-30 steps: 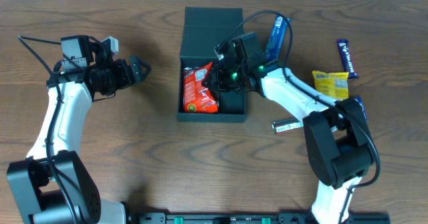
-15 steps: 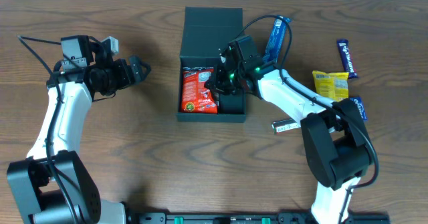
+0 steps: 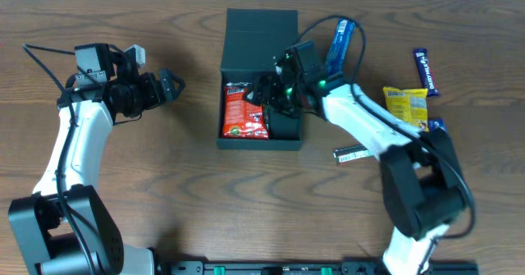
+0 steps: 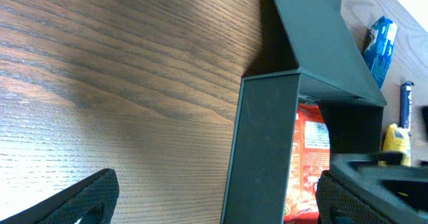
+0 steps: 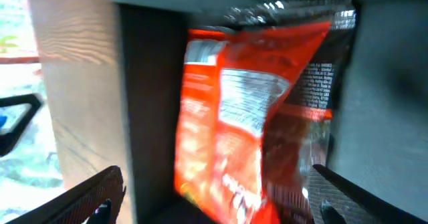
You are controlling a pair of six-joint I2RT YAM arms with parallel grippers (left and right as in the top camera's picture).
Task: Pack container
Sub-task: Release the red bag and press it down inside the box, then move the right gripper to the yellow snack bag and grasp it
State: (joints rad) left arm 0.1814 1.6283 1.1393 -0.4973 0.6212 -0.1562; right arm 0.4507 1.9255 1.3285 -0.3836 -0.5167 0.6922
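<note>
The wood-grain worktop (image 3: pixel 180 185) carries the container (image 3: pixel 261 30) near its far edge, red packet (image 3: pixel 244 111) inside. Left jaws and right jaws stand apart.

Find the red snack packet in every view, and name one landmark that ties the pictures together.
Overhead: the red snack packet lies in the left half of the open container, near the picture's centre.
Left wrist: lower right, a strip of it showing behind the container's near wall.
Right wrist: fills the middle, lying inside the container.
Shared landmark: the container's dark wall beside the packet.
</note>
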